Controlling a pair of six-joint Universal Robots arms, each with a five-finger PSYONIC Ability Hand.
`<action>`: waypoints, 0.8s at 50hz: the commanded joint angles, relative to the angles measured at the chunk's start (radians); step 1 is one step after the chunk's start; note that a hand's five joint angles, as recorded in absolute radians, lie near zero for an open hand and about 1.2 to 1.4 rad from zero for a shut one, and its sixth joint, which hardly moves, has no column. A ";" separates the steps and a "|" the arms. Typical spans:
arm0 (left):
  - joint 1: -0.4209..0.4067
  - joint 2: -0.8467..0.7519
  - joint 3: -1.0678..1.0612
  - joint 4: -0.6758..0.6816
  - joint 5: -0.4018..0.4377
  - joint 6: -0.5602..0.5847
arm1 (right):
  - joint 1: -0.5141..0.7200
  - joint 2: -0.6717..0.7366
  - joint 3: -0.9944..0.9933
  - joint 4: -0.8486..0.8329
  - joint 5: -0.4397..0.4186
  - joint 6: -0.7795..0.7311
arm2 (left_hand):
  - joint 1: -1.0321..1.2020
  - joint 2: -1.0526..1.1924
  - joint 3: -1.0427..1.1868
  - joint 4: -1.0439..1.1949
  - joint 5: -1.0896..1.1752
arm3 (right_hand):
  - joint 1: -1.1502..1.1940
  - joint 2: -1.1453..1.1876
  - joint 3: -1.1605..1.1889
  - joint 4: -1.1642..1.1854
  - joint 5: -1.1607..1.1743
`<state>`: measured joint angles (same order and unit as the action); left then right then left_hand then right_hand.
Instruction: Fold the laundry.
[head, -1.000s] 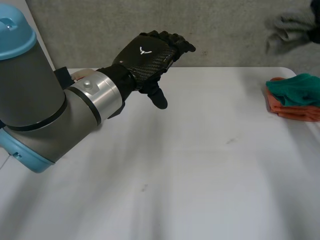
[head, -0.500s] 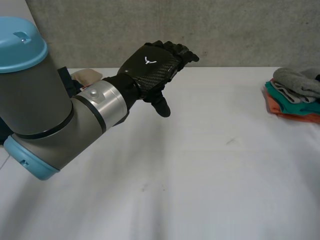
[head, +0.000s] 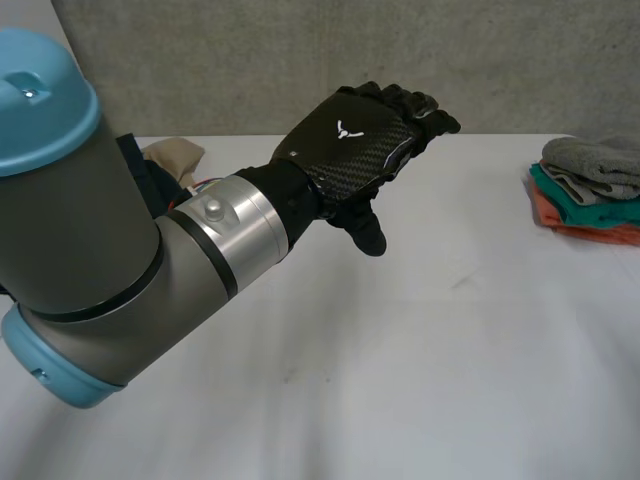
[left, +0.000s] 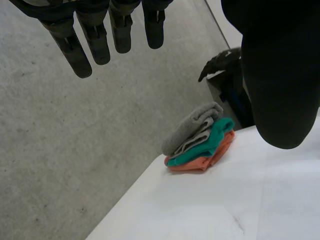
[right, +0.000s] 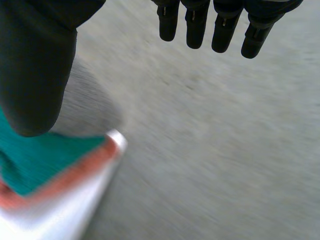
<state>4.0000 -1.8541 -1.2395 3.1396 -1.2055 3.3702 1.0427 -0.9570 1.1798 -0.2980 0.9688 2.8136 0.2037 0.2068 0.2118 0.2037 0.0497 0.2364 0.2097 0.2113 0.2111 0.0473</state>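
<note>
Well, my left robot hand (head: 355, 140) hangs above the surface (head: 420, 360) with its back turned up. Its fingers (left: 95, 42) are straight and slightly spread, the thumb (left: 280, 75) stands well off from them, and nothing is in it. My left arm (head: 120, 250) reaches in over the near left part of the surface.

My right robot hand (right: 35, 70) is just as loose: fingers (right: 220, 27) straight, thumb apart, nothing held. Under its thumb I see a corner of the surface, with a teal piece (right: 35, 160) lying on an orange piece (right: 75, 170).

Farther out, the laundry stack (head: 590, 190) sits at the right edge of the surface, well apart from my left robot hand. It is folded, with a grey piece (head: 595, 160) on top, the teal piece in the middle and the orange piece at the bottom. In the left wrist view the same stack (left: 200, 137) lies beyond my fingertips, close to the far edge of the surface.

At the far left edge, behind my left arm, a beige cloth (head: 175, 155) lies crumpled.
</note>
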 joint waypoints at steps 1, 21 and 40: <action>-0.007 0.039 -0.001 0.000 0.000 0.000 | 0.058 -0.153 -0.020 0.079 0.254 -0.165 | -0.017 -0.020 -0.025 -0.017 -0.037 | -0.062 -0.035 -0.037 -0.037 -0.047; 0.329 0.128 -0.017 0.011 -0.129 0.021 | 0.717 -0.516 0.606 -0.347 -0.024 0.121 | -0.023 -0.026 -0.031 -0.023 -0.043 | -0.062 -0.035 -0.037 -0.037 -0.047; 0.735 -0.523 0.126 0.100 -0.002 0.607 | 0.774 -0.345 0.708 0.099 0.080 -0.226 | 0.013 0.010 0.005 0.013 -0.008 | -0.062 -0.035 -0.037 -0.037 -0.047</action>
<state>4.7024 -2.2153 -1.1680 3.2256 -1.3048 3.8990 1.8255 -1.3104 1.8528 -0.1777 1.0356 2.6344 0.2037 0.2069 0.2118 0.2038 0.0497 0.2363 0.2097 0.2112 0.2111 0.0471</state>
